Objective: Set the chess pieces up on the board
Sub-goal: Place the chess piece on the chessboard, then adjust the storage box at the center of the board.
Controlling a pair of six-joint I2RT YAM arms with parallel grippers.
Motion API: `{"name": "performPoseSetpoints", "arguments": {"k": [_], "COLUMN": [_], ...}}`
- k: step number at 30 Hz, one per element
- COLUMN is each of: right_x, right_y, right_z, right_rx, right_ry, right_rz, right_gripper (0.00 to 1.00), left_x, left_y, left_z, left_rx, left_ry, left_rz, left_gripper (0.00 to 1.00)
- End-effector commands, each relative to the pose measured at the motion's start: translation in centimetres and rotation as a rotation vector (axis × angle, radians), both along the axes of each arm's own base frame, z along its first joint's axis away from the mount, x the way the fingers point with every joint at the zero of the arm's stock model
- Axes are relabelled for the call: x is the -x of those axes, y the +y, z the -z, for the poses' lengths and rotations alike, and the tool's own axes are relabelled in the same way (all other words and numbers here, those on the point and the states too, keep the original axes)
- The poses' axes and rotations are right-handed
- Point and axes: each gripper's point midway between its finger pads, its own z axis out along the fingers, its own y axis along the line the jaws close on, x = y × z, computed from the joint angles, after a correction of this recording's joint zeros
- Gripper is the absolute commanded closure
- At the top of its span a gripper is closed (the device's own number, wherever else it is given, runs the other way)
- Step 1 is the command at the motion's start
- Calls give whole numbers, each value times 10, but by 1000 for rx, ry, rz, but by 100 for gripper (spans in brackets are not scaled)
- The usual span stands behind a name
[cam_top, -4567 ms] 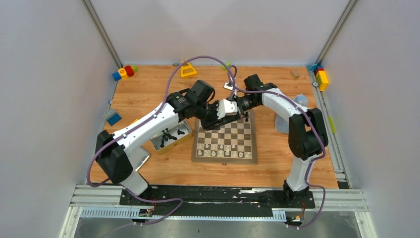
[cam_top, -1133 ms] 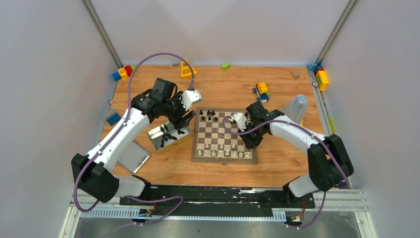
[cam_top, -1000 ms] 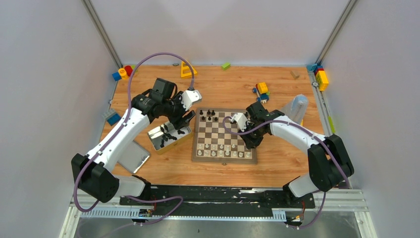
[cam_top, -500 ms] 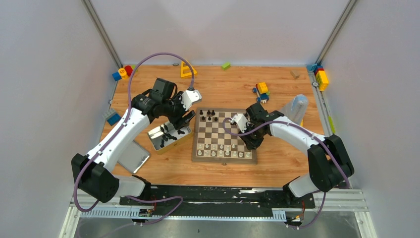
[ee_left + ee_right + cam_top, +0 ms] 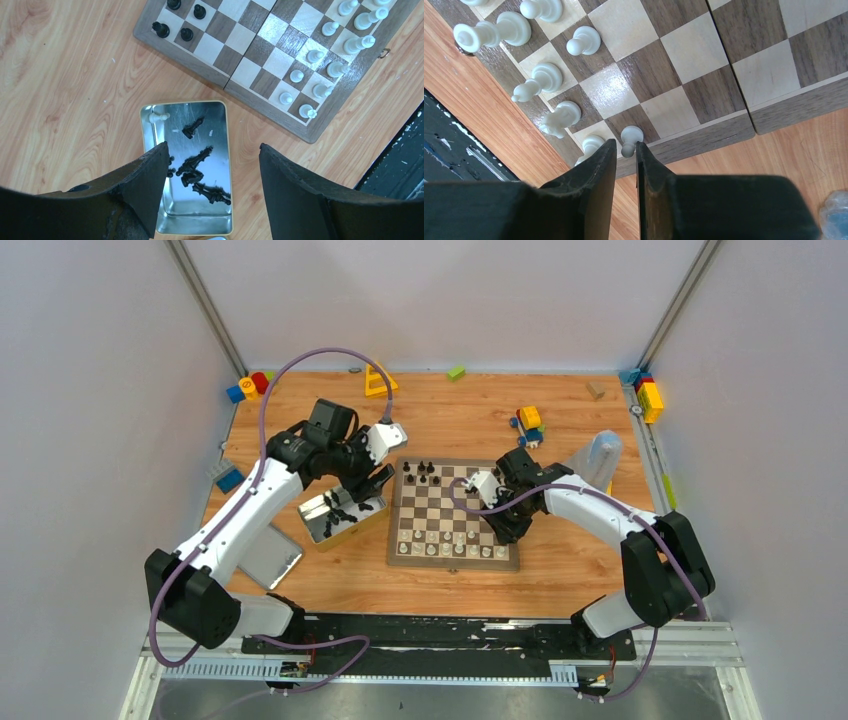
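The chessboard (image 5: 455, 562) lies mid-table. A few black pieces (image 5: 424, 472) stand at its far left corner. White pieces (image 5: 445, 540) fill the two near rows but for one square. My left gripper (image 5: 378, 480) hangs open and empty above the silver tin (image 5: 220, 115), which holds several black pieces (image 5: 197, 167) and one white piece (image 5: 158, 117). My right gripper (image 5: 503, 530) is at the board's near right corner. In the right wrist view its fingers (image 5: 626, 147) are closed narrowly round the head of a white pawn (image 5: 630, 135), which stands on an edge square.
The tin's flat lid (image 5: 268, 558) lies near the left arm. Toy blocks sit at the back left (image 5: 250, 386), back middle (image 5: 379, 381), behind the board (image 5: 529, 417) and along the right rail (image 5: 648, 392). A clear plastic item (image 5: 598, 455) stands right of the board.
Earlier, both grippers met over the board's far edge. The left has since swung to the tin and the right to the board's near right corner. Over the last second, almost nothing moved.
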Motion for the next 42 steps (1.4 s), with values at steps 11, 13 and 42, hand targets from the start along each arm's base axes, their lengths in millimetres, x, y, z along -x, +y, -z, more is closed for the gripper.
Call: {"name": "performPoseSetpoints", "arguments": {"k": [11, 13, 42], "right_x": [-26, -33, -69], "right_y": [13, 18, 11], "right_z": [-27, -36, -70], "right_rx": [-41, -59, -197], "right_ry": [-100, -126, -315], "right_rz": [-3, -4, 86], "right_gripper": [67, 66, 68], "left_x": [-9, -11, -64], "left_y": [10, 14, 65], "left_z": [2, 11, 119], "left_rx": [-27, -51, -251], "left_ry": [-63, -60, 80], "left_rz": [-51, -67, -449], "left_gripper": [21, 22, 48]}}
